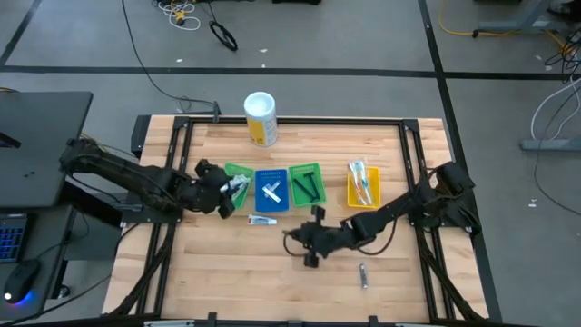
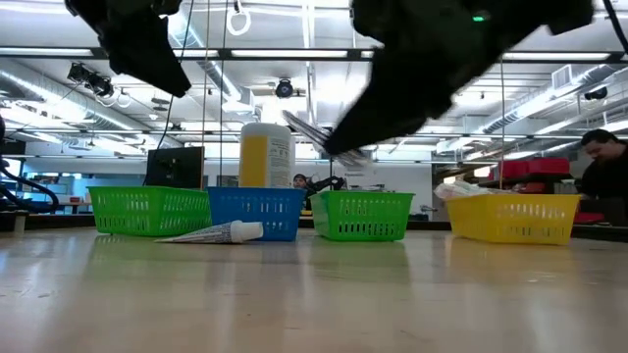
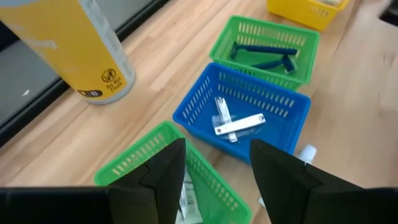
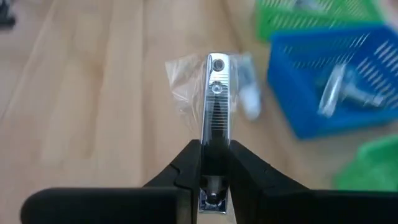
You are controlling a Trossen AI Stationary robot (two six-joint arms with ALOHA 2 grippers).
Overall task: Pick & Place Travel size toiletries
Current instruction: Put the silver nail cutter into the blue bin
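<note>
My right gripper (image 1: 304, 243) hangs over the table's middle, near side, shut on a silvery nail clipper (image 4: 216, 93) in a clear wrapper. My left gripper (image 1: 227, 186) hovers open above the left green tray (image 3: 146, 155), which holds a pale wrapped item (image 3: 186, 198). The blue tray (image 1: 270, 188) holds two silvery clippers (image 3: 233, 122). Dark blue razors (image 3: 267, 56) lie in the second green tray (image 1: 306, 184), and pale toothbrushes (image 1: 362, 182) in the yellow tray. A white-and-blue tube (image 1: 263, 219) lies flat on the table in front of the blue tray. My right gripper pinches the nail clipper by one end (image 4: 214, 152) between its two fingers, which lie along it. The rest of the clipper sticks out beyond the fingertips toward the table's left. It is lifted clear of the table (image 2: 312, 132), tilted, with the wrapper loose around it.
A tall white-and-yellow canister (image 1: 260, 118) stands at the far edge behind the trays. Another small silvery item (image 1: 363, 274) lies on the near right of the table. Bare wood stretches along the near side. A person (image 2: 603, 157) sits beyond the table.
</note>
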